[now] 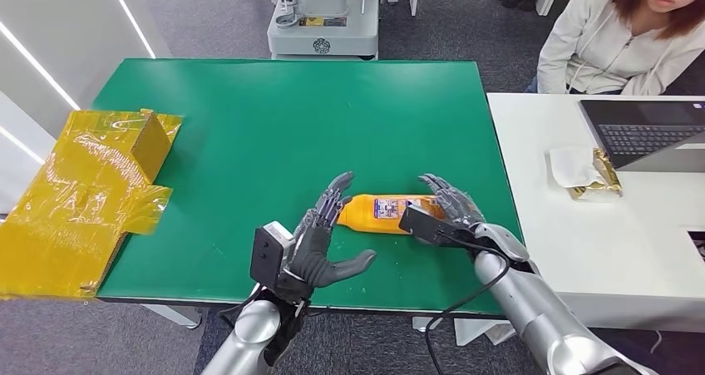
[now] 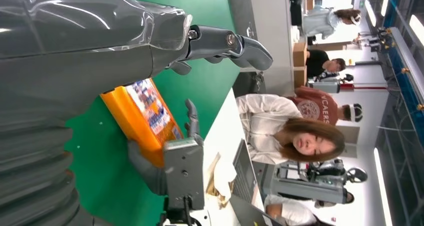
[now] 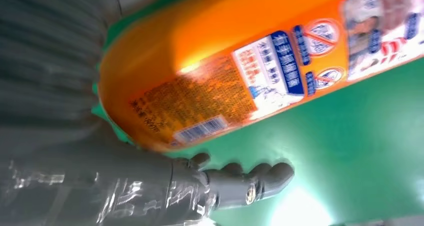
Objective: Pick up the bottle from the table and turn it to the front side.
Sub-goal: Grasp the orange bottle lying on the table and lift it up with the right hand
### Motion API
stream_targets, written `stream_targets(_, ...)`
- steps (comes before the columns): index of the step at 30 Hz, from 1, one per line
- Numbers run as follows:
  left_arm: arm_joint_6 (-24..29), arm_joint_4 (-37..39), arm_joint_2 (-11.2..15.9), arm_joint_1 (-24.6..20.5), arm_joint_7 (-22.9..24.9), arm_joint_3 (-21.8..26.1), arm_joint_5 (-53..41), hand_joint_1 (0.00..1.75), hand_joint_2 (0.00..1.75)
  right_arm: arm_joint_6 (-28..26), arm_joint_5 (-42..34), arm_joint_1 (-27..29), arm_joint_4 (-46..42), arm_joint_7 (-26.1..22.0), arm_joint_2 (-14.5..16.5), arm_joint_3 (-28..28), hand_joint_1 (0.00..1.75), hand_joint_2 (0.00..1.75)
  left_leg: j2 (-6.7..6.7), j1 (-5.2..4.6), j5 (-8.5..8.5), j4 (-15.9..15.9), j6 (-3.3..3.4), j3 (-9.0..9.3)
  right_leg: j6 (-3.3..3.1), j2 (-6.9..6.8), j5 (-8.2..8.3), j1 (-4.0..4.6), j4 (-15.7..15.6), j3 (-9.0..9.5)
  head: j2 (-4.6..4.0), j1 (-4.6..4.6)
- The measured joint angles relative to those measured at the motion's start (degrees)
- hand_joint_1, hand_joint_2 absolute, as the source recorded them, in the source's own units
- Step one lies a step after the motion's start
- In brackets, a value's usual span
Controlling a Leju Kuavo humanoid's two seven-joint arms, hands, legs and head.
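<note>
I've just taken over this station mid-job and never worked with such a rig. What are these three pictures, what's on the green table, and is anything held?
It is a humanoid robot with two silver arms and many-fingered hands. The wide picture looks down from its head; the other two come from cameras at its wrists and appear turned. On the green table lies an orange bottle on its side, printed label showing. The right hand is at the bottle's base end; whether it truly grips is unclear. The left hand is open beside the other end, holding nothing. Yellow-wrapped boxes sit at the table's left edge. A person sits by a laptop on the white desk.
</note>
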Motion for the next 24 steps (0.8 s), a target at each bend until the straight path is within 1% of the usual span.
stream_targets(3, -0.85, 0.28, 0.02, -0.54, 0.42, -0.23, 1.35, 0.0, 1.75, 1.55, -0.79, -0.42, 0.15, 1.0, -0.35, 1.24, 0.01, 1.75, 0.01, 0.0, 0.0, 0.0, 0.0, 0.01, 0.0, 0.01, 0.0, 0.0, 0.0, 0.0, 0.0, 0.0)
stream_targets(4, -1.13, 0.44, 0.04, -0.61, 0.46, -0.27, 1.83, 0.0, 1.75, 2.11, -1.18, -0.6, 0.25, 1.23, -0.57, 1.67, 0.34, 1.75, 0.01, 0.0, 0.0, 0.0, 0.0, 0.01, 0.0, 0.01, 0.0, 0.0, 0.0, 0.0, 0.0, 0.0)
stream_targets(5, -1.38, 0.58, 0.09, -0.64, 0.48, -0.3, 2.32, 0.0, 1.75, 2.61, -1.55, -0.77, 0.37, 1.39, -0.8, 2.08, 0.72, 1.75, 0.0, 0.0, 0.0, 0.0, 0.0, 0.0, 0.0, 0.01, 0.0, 0.0, 0.0, 0.0, 0.0, 0.0)
stream_targets(7, -1.92, 0.93, 0.25, -0.66, 0.48, -0.31, 3.36, 0.0, 1.75, 3.29, -2.04, -1.14, 0.82, 1.46, -1.08, 2.9, 1.52, 1.75, 0.0, 0.0, 0.0, 0.0, 0.0, 0.0, 0.0, 0.0, 0.0, 0.0, 0.0, 0.0, 0.0, 0.0)
stream_targets(8, -2.16, 1.12, 0.32, -0.67, 0.48, -0.31, 3.88, 0.0, 1.75, 3.49, -2.15, -1.35, 1.1, 1.44, -1.15, 3.28, 1.59, 1.75, 0.0, 0.0, 0.0, 0.0, 0.0, 0.0, 0.0, 0.01, 0.0, 0.0, 0.0, 0.0, 0.0, 0.0)
stream_targets(9, -2.42, 1.34, 0.38, -0.7, 0.48, -0.31, 4.36, 0.0, 1.75, 3.6, -2.21, -1.55, 1.37, 1.39, -1.2, 3.65, 1.62, 1.75, 0.0, 0.0, 0.0, 0.0, 0.0, 0.01, 0.0, 0.01, 0.0, 0.0, 0.0, 0.0, 0.0, 0.0)
stream_targets(10, -2.61, 1.56, 0.42, -0.73, 0.48, -0.31, 4.74, 0.0, 1.75, 3.65, -2.21, -1.71, 1.59, 1.33, -1.22, 3.97, 1.62, 1.75, 0.01, 0.0, 0.0, 0.0, 0.0, 0.01, 0.0, 0.01, 0.0, 0.0, 0.0, 0.0, 0.0, 0.0)
stream_targets(14, -2.91, 2.28, 0.64, -0.8, 0.48, -0.31, 5.35, 0.0, 1.75, 3.42, -2.23, -2.0, 2.06, 1.21, -1.34, 4.83, 1.73, 1.75, 0.02, 0.0, 0.0, 0.0, 0.0, 0.03, 0.0, 0.03, 0.0, 0.0, 0.0, 0.0, 0.0, 0.0)
stream_targets(24, -3.41, 2.97, 0.85, -0.78, 0.47, -0.31, 6.34, 0.0, 1.75, 2.88, -2.27, -2.07, 2.21, 0.88, -2.09, 5.85, 1.75, 1.75, 0.01, 0.0, 0.0, 0.01, 0.0, 0.04, 0.0, 0.02, 0.0, 0.0, 0.0, 0.02, 0.0, 0.0)
